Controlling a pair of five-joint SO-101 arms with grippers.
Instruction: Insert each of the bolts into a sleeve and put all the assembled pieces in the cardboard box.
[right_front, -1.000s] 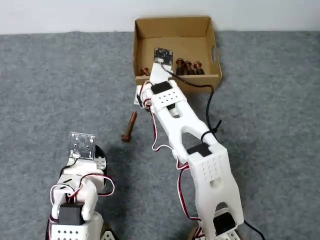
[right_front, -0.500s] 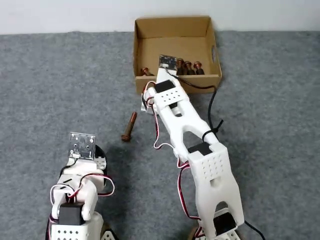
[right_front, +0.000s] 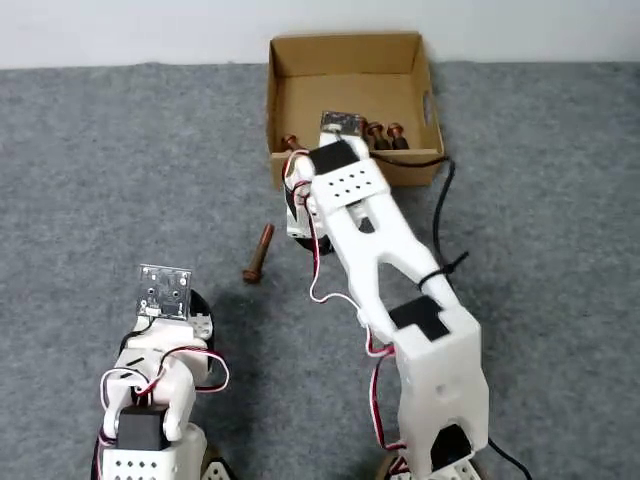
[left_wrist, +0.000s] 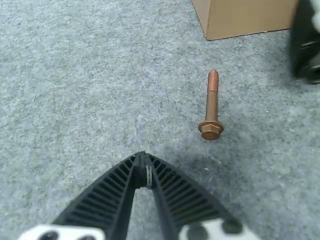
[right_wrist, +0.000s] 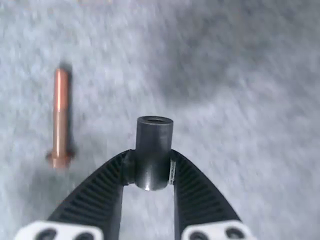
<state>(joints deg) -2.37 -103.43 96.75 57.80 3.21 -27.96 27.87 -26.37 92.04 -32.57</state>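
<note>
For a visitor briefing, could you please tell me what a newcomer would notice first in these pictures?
The right gripper, clamped on a dark sleeve above the grey carpet. Next, the lone copper bolt lying on the carpet near the cardboard box, where several copper pieces sit by the front wall.

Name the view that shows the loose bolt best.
The left wrist view: the bolt lies whole, hex head and threaded tip distinct. The right wrist view shows it whole with less detail, beside the held sleeve. The high view shows it small.
</note>
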